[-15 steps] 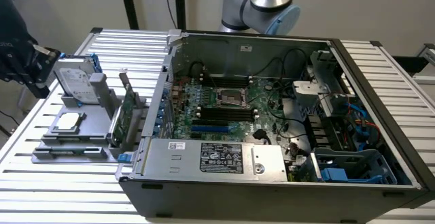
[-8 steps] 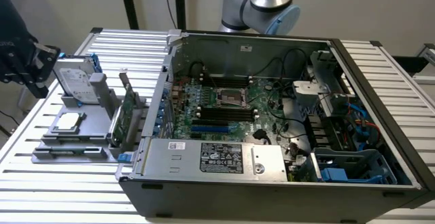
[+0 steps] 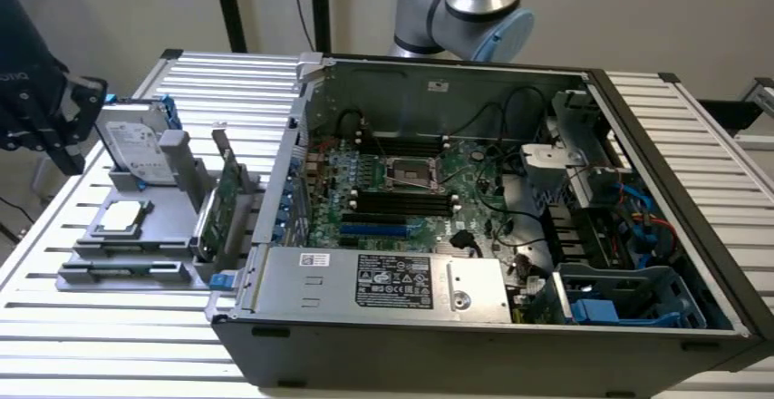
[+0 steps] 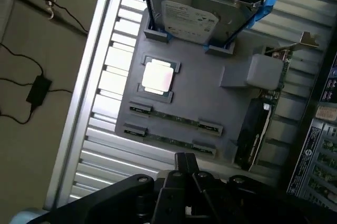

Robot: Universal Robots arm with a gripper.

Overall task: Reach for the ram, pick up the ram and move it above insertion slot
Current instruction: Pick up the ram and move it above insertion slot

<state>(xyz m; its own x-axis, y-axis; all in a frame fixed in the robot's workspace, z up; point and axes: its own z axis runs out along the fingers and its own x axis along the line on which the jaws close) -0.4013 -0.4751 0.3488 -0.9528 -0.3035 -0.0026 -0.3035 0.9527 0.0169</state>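
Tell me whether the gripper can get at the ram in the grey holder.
Probably yes: the ram lies uncovered in the grey holder, with the gripper close by and nothing between them. The shut fingers would need opening first.

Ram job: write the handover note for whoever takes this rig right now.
Gripper: shut, empty, hovering above the gray holder.
Ram: two sticks lying in the holder, untouched, near the hard drive.
Memory slots: look empty, inside the open computer case.
Done: the reach is partly made.
Left: grasp a stick, lift it, and carry it above a slot.
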